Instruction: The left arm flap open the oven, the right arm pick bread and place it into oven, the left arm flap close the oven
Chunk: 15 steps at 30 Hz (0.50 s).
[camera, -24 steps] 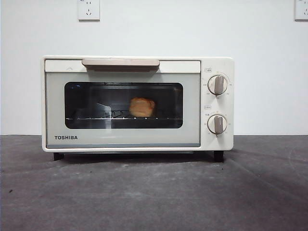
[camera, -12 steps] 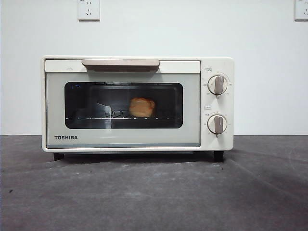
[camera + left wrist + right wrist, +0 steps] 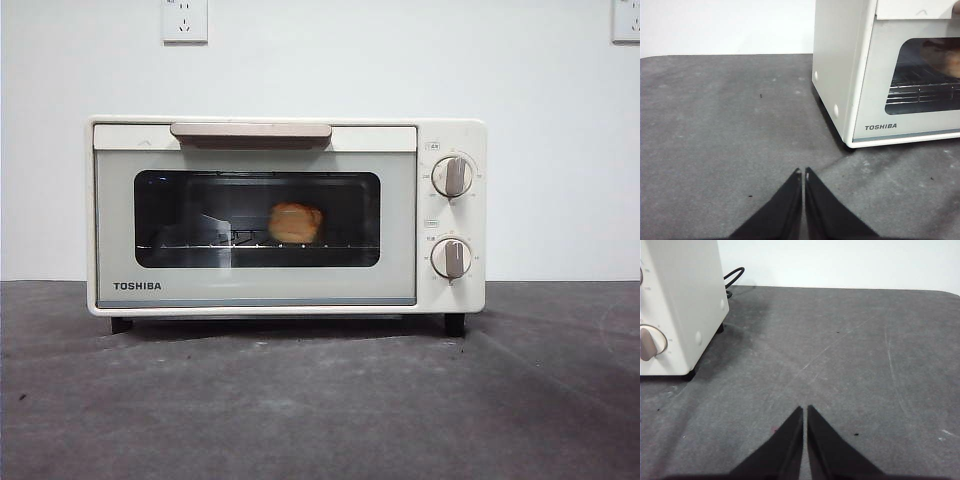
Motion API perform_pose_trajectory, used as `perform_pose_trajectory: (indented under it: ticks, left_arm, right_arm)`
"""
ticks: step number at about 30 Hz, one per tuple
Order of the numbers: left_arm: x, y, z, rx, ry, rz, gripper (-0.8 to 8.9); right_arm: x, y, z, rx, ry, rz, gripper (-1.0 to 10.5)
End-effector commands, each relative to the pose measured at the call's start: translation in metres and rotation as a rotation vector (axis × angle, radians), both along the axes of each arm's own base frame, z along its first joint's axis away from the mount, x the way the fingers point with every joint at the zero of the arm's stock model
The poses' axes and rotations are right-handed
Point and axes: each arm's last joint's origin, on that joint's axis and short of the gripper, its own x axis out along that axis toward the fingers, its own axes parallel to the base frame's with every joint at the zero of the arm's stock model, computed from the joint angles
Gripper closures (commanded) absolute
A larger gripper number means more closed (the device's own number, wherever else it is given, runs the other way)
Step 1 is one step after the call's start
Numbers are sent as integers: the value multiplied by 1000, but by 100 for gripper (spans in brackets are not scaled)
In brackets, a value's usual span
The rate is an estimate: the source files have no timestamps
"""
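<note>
- I am seeing the oven (image 3: 286,215) sitting on the tabletop (image 3: 320,400) with its door shut and the bread (image 3: 296,222) resting on the rack inside, behind the glass.
- I am keeping the left gripper (image 3: 803,172) near the oven's left front corner, fingers pressed together, holding nothing.
- I am parking the right gripper (image 3: 805,409) to the oven's right, fingers likewise together and empty.
- I am judging every step done; nothing more seems needed.

i read "toshiba" in dark letters on my oven (image 3: 285,215), low on the door's left corner; the small knob labels are too tiny to read.
</note>
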Motion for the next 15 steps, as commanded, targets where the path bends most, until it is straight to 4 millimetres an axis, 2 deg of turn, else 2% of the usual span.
perform_pose_trajectory:
  ticks: [1, 15]
  left_arm:
    - [1, 0, -8, -1, 27, 2, 797]
    - [1, 0, -8, -1, 27, 2, 797]
  right_arm:
    - [0, 0, -2, -2, 3, -1, 937]
    - [1, 0, 0, -1, -16, -1, 937]
